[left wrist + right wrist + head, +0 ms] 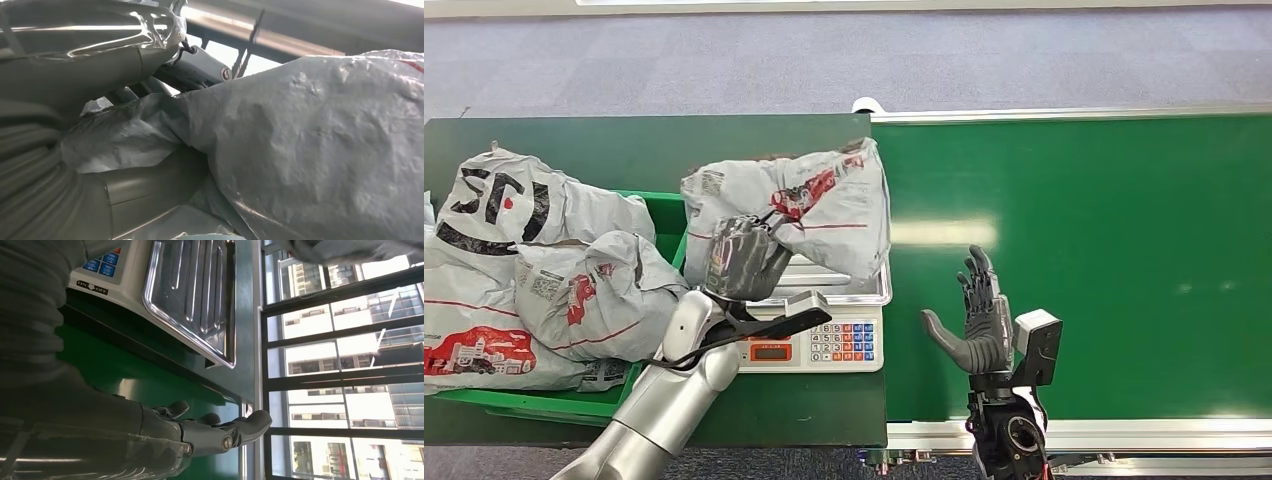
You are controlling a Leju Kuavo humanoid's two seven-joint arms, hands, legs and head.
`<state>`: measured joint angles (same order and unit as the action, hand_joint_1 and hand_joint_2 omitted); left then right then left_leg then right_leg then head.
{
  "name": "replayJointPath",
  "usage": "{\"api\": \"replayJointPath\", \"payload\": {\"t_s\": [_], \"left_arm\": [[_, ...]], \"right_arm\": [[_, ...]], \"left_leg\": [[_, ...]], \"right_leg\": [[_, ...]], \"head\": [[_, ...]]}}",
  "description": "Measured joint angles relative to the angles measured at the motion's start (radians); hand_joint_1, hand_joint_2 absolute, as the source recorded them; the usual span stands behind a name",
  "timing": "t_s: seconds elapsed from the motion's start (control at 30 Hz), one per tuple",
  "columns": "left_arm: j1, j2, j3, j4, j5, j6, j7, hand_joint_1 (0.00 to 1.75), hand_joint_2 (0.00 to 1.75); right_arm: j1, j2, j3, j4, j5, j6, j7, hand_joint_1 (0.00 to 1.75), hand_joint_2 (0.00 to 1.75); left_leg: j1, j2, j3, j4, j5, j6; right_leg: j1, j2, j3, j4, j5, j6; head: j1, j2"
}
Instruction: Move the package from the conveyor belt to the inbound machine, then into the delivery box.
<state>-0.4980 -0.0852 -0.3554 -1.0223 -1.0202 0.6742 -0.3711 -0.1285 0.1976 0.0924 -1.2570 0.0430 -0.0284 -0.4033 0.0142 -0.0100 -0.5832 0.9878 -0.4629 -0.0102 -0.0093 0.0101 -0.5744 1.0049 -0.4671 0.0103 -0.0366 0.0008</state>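
Observation:
A grey plastic mail package [809, 205] with red print lies over the steel pan of the weighing scale [839, 340]. My left hand [742, 258] grips its near left edge; up close the crinkled grey package [310, 145] is pressed between thumb and fingers [150, 195]. My right hand [977, 318] stands upright over the green conveyor belt [1104, 260], fingers spread, holding nothing. The right wrist view shows the scale's pan [195, 295] and keypad beside that open hand [200, 435].
A green delivery box [659, 215] at the left holds several grey packages [544, 280]. The scale sits on a dark green table [624, 150]. The belt's metal rails run along its far and near edges. Grey carpet lies beyond.

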Motion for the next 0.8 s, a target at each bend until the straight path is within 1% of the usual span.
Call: {"api": "replayJointPath", "payload": {"t_s": [0.07,0.1,0.17,0.2,0.23,0.37,0.53,0.67,0.8], "left_arm": [[0.023,-0.004,0.053,-0.053,-0.01,0.018,-0.058,1.75,1.75],[0.037,-0.012,0.093,-0.085,-0.01,0.02,-0.109,1.75,1.75],[0.067,-0.039,0.196,-0.159,0.004,0.02,-0.23,1.75,1.75],[0.082,-0.054,0.249,-0.204,0.014,0.02,-0.275,1.75,1.75],[0.096,-0.069,0.302,-0.257,0.022,0.02,-0.302,1.75,1.75],[0.127,-0.115,0.492,-0.482,0.043,0.023,-0.322,1.75,1.75],[0.132,-0.139,0.678,-0.7,0.062,0.026,-0.325,1.75,1.75],[0.132,-0.152,0.783,-0.797,0.101,0.026,-0.325,1.75,1.75],[0.132,-0.161,0.865,-0.849,0.141,0.026,-0.326,1.75,1.75]], "right_arm": [[0.0,0.0,0.0,0.0,-0.006,-0.007,0.0,0.0,1.75],[0.0,0.0,0.0,0.0,-0.009,-0.01,-0.001,0.0,1.75],[0.0,-0.001,-0.001,0.001,-0.016,-0.018,-0.004,0.0,1.75],[0.001,-0.002,-0.001,0.001,-0.02,-0.021,-0.006,0.0,1.75],[0.001,-0.002,-0.001,0.002,-0.023,-0.024,-0.009,0.0,1.75],[0.002,-0.005,-0.001,0.008,-0.032,-0.037,-0.02,0.0,1.75],[0.007,-0.007,0.0,0.012,-0.04,-0.049,-0.025,0.0,1.75],[0.009,-0.006,0.002,0.012,-0.043,-0.055,-0.03,0.0,1.75],[0.014,-0.005,0.004,0.012,-0.043,-0.059,-0.034,0.0,1.75]], "left_leg": [[0.0,0.0,0.0,0.0,0.0,0.0],[0.0,0.0,0.0,0.0,0.0,0.0],[0.0,0.001,0.0,0.0,0.0,0.0],[0.0,0.002,-0.001,0.0,0.0,0.0],[0.0,0.002,-0.001,0.0,0.0,0.0],[0.0,0.003,-0.001,0.0,0.0,0.0],[0.0,0.003,-0.001,0.0,0.0,0.0],[0.0,0.003,-0.001,0.0,0.0,0.0],[0.0,0.002,-0.001,0.0,0.0,0.0]], "right_leg": [[0.0,0.0,0.0,0.0,0.0,0.0],[0.0,0.0,0.0,0.0,0.0,0.0],[0.0,0.001,-0.001,0.0,0.0,0.0],[0.0,0.001,-0.001,0.0,0.0,0.0],[0.0,0.002,-0.001,0.0,0.0,0.0],[0.0,0.003,-0.002,0.0,0.0,0.0],[0.0,0.002,-0.002,0.0,0.0,0.0],[0.0,0.002,-0.001,0.0,0.0,0.0],[0.0,0.002,-0.001,0.0,0.0,0.0]], "head": [[0.0,0.0],[0.0,0.0],[0.0,0.0],[0.0,0.0],[0.0,0.0],[0.0,0.0],[0.0,0.0],[0.0,0.0],[0.0,0.0]]}}
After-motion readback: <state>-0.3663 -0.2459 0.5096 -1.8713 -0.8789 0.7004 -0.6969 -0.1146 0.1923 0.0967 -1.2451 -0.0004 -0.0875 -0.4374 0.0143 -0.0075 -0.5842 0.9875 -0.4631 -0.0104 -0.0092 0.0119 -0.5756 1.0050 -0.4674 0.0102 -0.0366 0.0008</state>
